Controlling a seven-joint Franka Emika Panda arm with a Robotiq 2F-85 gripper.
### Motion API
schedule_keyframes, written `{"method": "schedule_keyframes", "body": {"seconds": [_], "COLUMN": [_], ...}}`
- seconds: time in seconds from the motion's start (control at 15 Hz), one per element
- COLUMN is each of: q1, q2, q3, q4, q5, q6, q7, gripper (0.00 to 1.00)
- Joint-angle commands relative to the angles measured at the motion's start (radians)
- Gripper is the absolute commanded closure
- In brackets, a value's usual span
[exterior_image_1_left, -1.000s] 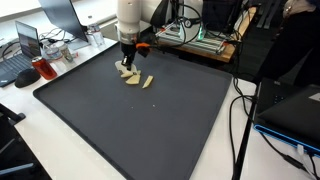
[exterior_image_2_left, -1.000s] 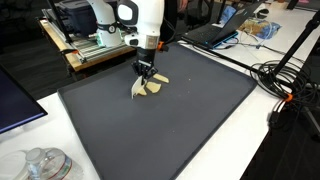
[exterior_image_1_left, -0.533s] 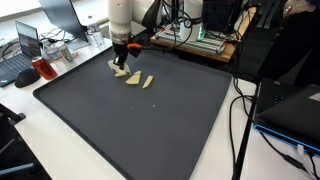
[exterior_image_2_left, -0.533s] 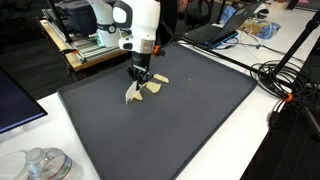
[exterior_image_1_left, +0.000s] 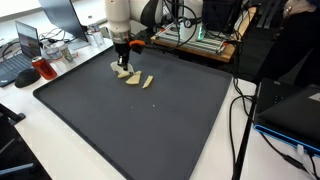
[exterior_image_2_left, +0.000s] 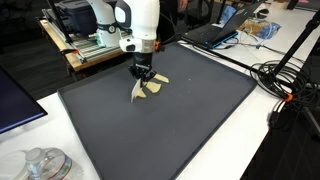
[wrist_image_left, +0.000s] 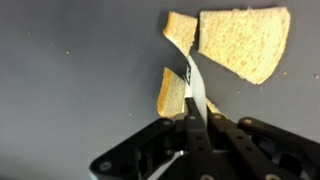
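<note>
Since a second earlier the gripper (exterior_image_2_left: 143, 80) had swung a little toward the corner of the mat (exterior_image_2_left: 200, 120) and then come partway back, carrying a thin white blade with it, while the wedge of bread by the blade had shifted with it and the others lay nearly where they had been. Its jaws were fully closed, and it looked to be pinching that blade by a thin edge. In an exterior view the blade hung tilted under the fingertips, near the mat edge on the arm's side and just beside the bread. In the wrist view one wedge (wrist_image_left: 171, 93) sat against one side of the closed fingers, with the pale blade showing at the tips. Whether the blade's lower corner touched the mat could not be told. The likeliest trouble was the grip itself: so narrow a bite on the thin blade could let it slip, dropping it onto the bread (wrist_image_left: 245, 42). Crumbs (wrist_image_left: 68, 52) already dotted the mat. If the low corner dragged, a sideways move could also shove the nearby wedges out of place. No brand, label or writing could be read; the laptop (exterior_image_1_left: 30, 42) beyond the mat was too small to make out.
</note>
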Motion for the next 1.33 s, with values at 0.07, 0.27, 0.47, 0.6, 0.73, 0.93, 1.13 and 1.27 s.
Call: {"method": "schedule_keyframes", "body": {"seconds": [0.07, 0.27, 0.47, 0.6, 0.73, 0.93, 1.13, 1.27], "q1": [-0.005, -0.001, 0.008, 0.000, 0.001, -0.003, -0.003, -0.004], "q2": [-0.037, -0.032, -0.003, 0.015, 0.026, 0.044, 0.062, 0.062], "q3": [0.069, 0.066, 0.036, 0.030, 0.014, -0.013, -0.042, -0.046], "q4": [-0.057, -0.048, -0.029, -0.013, -0.002, 0.014, 0.027, 0.028], "q5": [0.132, 0.163, 0.139, 0.140, 0.129, 0.123, 0.123, 0.136], "q6": [-0.066, -0.087, -0.058, -0.043, -0.021, 0.009, 0.044, 0.044], "q7": [-0.128, -0.145, -0.113, -0.113, -0.097, -0.080, -0.061, -0.063], "gripper": [0.99, 0.99, 0.99, 0.99, 0.99, 0.99, 0.99, 0.99]}}
